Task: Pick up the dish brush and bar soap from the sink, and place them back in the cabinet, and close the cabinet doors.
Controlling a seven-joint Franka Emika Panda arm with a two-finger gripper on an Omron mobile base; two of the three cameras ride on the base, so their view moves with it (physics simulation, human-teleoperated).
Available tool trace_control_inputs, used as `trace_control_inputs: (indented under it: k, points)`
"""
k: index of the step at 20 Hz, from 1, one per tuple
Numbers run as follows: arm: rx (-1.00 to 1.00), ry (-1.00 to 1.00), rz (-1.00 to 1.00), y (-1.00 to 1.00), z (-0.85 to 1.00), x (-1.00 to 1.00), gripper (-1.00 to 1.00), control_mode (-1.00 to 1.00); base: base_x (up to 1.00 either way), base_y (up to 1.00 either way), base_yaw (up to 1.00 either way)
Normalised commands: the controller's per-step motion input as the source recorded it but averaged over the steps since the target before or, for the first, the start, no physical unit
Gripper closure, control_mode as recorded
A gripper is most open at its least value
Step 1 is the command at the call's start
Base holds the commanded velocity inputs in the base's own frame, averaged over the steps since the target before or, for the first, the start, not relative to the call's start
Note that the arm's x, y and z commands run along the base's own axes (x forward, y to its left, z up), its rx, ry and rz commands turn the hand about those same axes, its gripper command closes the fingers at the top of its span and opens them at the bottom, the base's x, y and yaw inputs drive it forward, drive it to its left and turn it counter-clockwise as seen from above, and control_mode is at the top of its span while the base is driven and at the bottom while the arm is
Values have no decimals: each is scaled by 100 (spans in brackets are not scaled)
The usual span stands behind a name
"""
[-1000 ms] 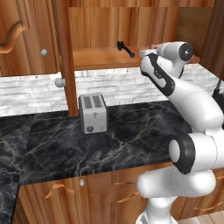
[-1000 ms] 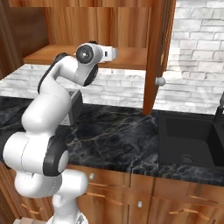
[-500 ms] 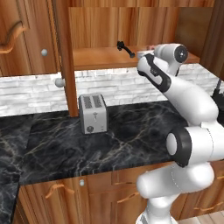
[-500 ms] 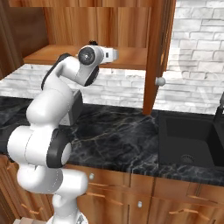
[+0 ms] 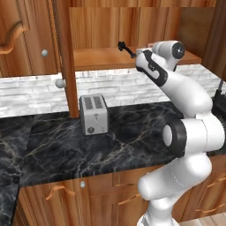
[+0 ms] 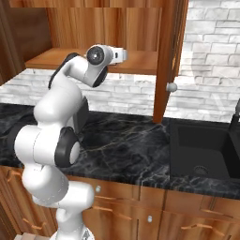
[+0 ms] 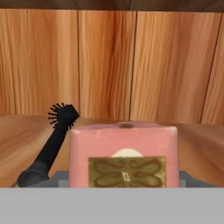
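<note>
The arm reaches up into the open cabinet (image 5: 110, 26), gripper (image 5: 140, 52) level with the shelf (image 5: 97, 57); in the hand view the bar soap (image 7: 124, 154) sits dead centre, big and square, the jaws clamped on its sides as far as I can tell, fingertips hidden behind it; it is carried upright, its labelled face toward the hand camera; the dish brush (image 7: 51, 142) already lies on the shelf at nine o'clock of the soap, bristles toward the back wall; the cabinet doors (image 6: 169, 56) stand wide, knob out; the sink (image 6: 201, 150) waits at four o'clock, looking emptied.
</note>
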Motion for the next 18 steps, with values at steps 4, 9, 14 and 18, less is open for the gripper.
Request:
trace_control_inputs:
  k: [4,9,14,18]
  points:
    - [0,0,0,0,-20,28,100,-100,0,0,0]
    - [0,0,0,0,-28,24,100,-100,0,0,0]
    - [0,0,0,0,-16,13,100,-100,0,0,0]
    - [0,0,0,0,0,0,100,-100,0,0,0]
